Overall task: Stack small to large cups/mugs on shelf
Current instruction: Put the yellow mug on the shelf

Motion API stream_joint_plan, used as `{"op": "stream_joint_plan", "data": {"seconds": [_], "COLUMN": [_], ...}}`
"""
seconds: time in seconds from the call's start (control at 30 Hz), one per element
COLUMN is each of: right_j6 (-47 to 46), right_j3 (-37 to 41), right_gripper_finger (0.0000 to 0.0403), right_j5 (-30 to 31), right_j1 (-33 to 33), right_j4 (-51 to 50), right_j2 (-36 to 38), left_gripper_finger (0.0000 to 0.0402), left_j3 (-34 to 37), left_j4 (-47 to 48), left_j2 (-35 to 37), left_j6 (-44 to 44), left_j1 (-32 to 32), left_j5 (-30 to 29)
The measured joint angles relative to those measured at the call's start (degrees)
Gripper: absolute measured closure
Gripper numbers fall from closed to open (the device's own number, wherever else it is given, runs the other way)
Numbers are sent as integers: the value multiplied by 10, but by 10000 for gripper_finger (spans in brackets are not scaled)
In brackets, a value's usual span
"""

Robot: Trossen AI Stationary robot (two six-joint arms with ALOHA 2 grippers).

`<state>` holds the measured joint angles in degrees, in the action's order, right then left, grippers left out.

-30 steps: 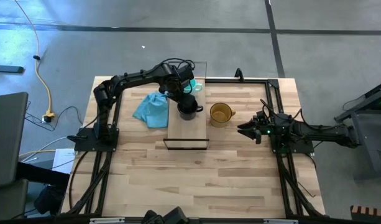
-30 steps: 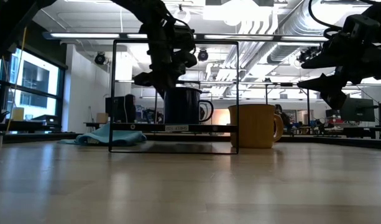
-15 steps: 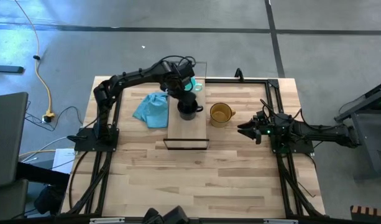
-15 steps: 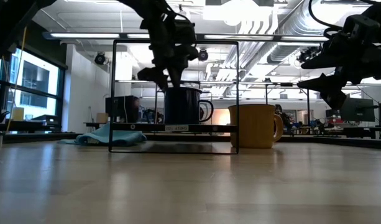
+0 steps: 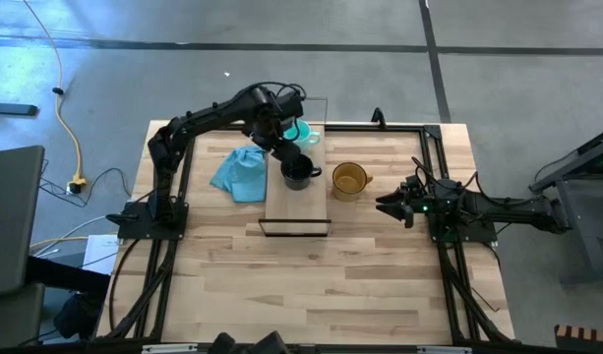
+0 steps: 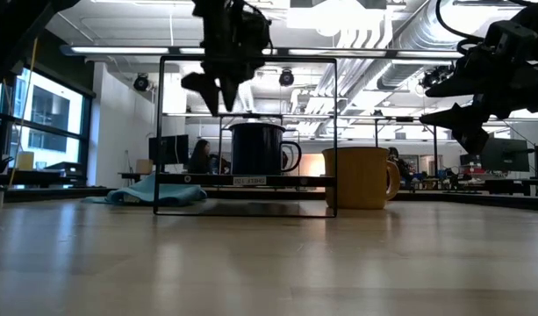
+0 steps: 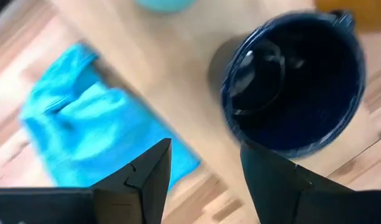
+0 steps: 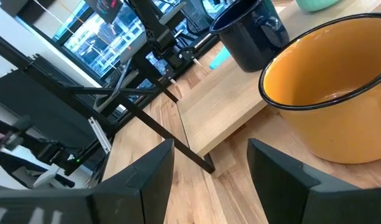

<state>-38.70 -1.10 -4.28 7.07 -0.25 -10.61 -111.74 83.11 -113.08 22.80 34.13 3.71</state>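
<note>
The black mug (image 5: 297,174) stands upright on the light-wood shelf (image 5: 297,206), and it shows from above in the left wrist view (image 7: 296,81). My left gripper (image 6: 218,92) hangs open above the mug's left rim, pointing down, clear of it. The teal mug (image 5: 301,131) sits at the shelf's far end, partly hidden by the left arm. The amber mug (image 5: 348,180) stands on the table just right of the shelf. My right gripper (image 5: 390,205) waits open at the right, level, facing the amber mug (image 8: 333,93).
A light blue cloth (image 5: 240,172) lies crumpled on the table left of the shelf. A thin black wire frame (image 6: 247,60) rises over the shelf's ends. The near half of the table (image 5: 301,285) is bare wood.
My left gripper has opened and risen straight up off the black mug, shifting a little toward the table's left. The black mug stays upright on the shelf where it stood.
</note>
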Motion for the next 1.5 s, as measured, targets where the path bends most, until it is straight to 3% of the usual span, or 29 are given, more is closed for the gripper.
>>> {"op": "stream_joint_plan", "data": {"seconds": [0.17,0.4,0.57,0.8,0.97,1.1,1.2,1.3,1.5], "right_j6": [-3,0,-5,-30,61,177,233,244,246], "right_j3": [0,0,0,0,-1,-32,-55,-56,-56], "right_gripper_finger": [208,208,208,208,208,208,208,208,208], "right_j5": [-1,0,30,49,28,27,64,100,116], "right_j1": [0,0,12,58,76,83,92,103,133], "right_j4": [0,0,-2,-4,-9,-96,-175,-173,-172], "right_j2": [0,0,1,0,0,0,-1,-5,-42], "left_gripper_finger": [220,220,220,220,220,220,220,220,220], "left_j3": [-85,-234,-212,-215,-215,-215,-215,-215,-215], "left_j4": [68,36,-78,-82,-80,-83,-86,-101,-144], "left_j2": [2,16,38,38,39,42,42,42,42], "left_j6": [-3,-11,-11,-18,-20,-17,-13,-11,-13], "left_j1": [0,-35,-86,-166,-219,-252,-275,-297,-330], "left_j5": [-24,-31,-31,-59,-93,-96,-98,-112,-139]}}
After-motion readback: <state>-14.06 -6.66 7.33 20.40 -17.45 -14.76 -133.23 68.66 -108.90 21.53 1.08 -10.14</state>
